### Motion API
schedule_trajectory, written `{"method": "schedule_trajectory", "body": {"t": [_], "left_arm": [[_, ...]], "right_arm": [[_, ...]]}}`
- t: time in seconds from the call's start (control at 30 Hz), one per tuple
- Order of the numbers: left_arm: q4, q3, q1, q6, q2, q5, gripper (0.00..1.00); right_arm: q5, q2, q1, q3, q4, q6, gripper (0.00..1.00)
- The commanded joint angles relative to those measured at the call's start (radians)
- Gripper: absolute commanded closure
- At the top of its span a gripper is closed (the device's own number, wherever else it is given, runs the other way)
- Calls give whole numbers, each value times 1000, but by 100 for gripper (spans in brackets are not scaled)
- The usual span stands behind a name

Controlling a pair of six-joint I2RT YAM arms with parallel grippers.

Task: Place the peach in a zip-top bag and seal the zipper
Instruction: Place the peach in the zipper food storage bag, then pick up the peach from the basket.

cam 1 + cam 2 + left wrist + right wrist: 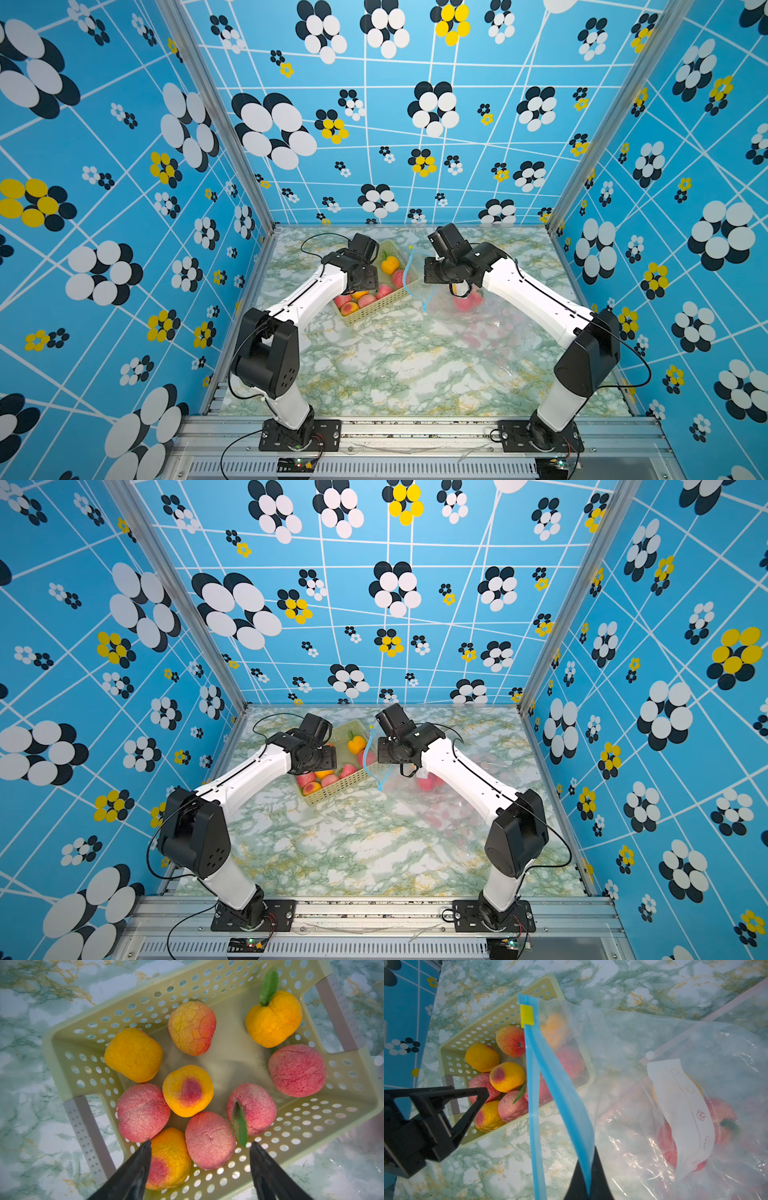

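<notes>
Left claw (201,1142) is spread wide over the pale yellow basket (58,1068) and holding nothing. In the left wrist view a pink peach (207,1153) sits right between its fingertips, though I can't tell if they're touching it. Around it is a bunch of other peaches, some pink and some yellow-orange, all inside the basket. Right claw (588,1180) is pressed together on the blue zipper strip (550,1076) of the zip-top bag (623,1043), pinching one lip partway along so the strip is lifted off the marble tabletop (395,374). The mouth gapes open, and the little yellow slider (526,1015) is parked at the far end, up over the basket edge. A red peach (720,1113) shows through crinkly clear plastic next to the right claw, but there's more plastic layered there, so I can't tell which bag it's in.
</notes>
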Motion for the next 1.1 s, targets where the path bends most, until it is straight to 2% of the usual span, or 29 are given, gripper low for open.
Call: {"method": "schedule_trajectory", "body": {"t": [0.0,0.27,0.6,0.87,1.07], "left_arm": [[-22,62,20,31,56,1,27],[-51,158,55,57,179,-9,30],[-70,344,85,115,358,7,22],[-144,515,97,133,499,-24,20],[-158,551,103,136,552,-24,19]], "right_arm": [[-6,-19,-5,-9,14,20,100],[-3,-18,-5,-14,10,29,100],[-12,8,-5,15,-4,33,100],[-11,1,-5,10,-3,37,100],[-13,2,-5,7,-1,38,100]]}}
